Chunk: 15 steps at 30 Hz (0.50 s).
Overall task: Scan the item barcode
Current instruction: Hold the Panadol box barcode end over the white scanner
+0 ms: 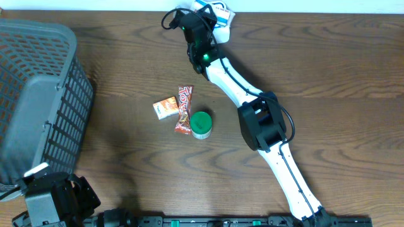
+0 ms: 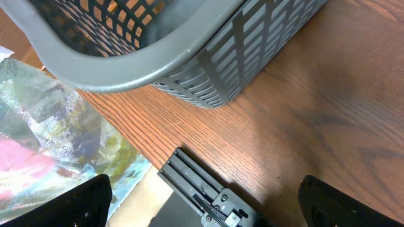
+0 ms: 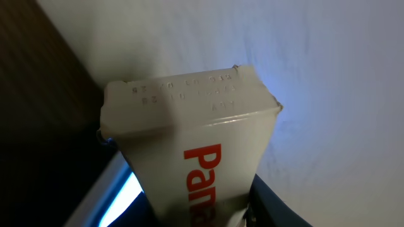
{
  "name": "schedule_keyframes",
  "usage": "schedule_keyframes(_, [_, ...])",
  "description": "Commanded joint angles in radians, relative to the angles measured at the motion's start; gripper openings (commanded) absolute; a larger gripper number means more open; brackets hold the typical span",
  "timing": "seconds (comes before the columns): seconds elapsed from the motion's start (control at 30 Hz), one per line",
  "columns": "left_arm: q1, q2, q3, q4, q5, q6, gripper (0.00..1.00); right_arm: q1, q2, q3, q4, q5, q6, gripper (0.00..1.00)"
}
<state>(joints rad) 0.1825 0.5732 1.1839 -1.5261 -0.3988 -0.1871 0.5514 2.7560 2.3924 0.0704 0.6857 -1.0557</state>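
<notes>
Right wrist: the right jaws are closed part-way on a white box. It has red lettering on its face and faint stamped print on its end flap, and it stands up out of the grip against a pale background.
Box position: in the overhead view the box is at the far edge of the tabletop, right of centre, at the tip of the outstretched right arm.
Left jaws: wide and empty, at the near left corner. The black fingers show at the bottom corners of the left wrist view, just beside the grey basket.
Middle of tabletop: an orange packet, a red wrapper and a green tub lie close together, well apart from both arms.
Risk, slip: the grip seems to sit low on the box, so tilting it to show a code could let it pivot or drop off the far edge.
Risk, misread: the lettered face may not carry the barcode, so the scan could fail unless the box is turned.
Hidden: no barcode shows in any view, and the white scanner shows only in part, at the far edge. The right fingertips are largely covered by the box. A bluish glow at its lower left may be scanner light or packaging; I cannot tell which.
</notes>
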Motion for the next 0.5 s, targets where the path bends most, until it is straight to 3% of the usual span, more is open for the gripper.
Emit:
schedule_keyframes(0.0, [0.004,-0.003,0.002,-0.005,-0.014,-0.009,0.95,0.013,0.011,0.015,0.003,-0.008,0.010,0.26])
schedule_keyframes(0.23, [0.004,-0.003,0.002,-0.005,-0.014,-0.009,0.95,0.026,-0.058,0.015,-0.030,0.064,0.004,0.23])
schedule_keyframes(0.47, [0.004,-0.003,0.002,-0.005,-0.014,-0.009,0.95,0.043,-0.245,0.015,-0.342,0.266,0.253,0.21])
